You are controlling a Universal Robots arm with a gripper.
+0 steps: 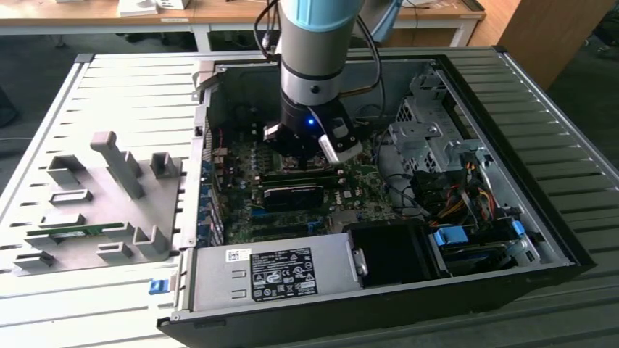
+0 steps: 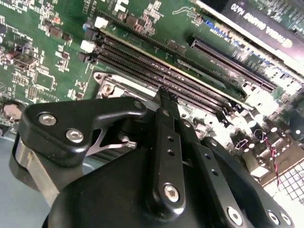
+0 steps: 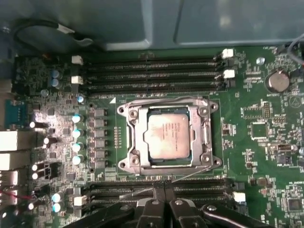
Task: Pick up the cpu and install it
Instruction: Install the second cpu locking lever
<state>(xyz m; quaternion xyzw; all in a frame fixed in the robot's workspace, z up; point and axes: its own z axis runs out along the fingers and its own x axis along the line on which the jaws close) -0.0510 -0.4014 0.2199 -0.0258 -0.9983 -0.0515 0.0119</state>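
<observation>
Your cpu [image 3: 166,137] sits in the socket [image 3: 209,142], apart from your gripper [image 3: 164,190], whose fingers [image 3: 156,202] are pressed together, holding nothing.

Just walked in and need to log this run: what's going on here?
The robot arm is reaching down into an open computer case, its end effector shut and holding nothing, just above the motherboard. In the first wrist view the cpu already sits in the socket, whose metal frame lies around it. The end effector's tips are beside the socket, over the memory slots, apart from the cpu.
</observation>
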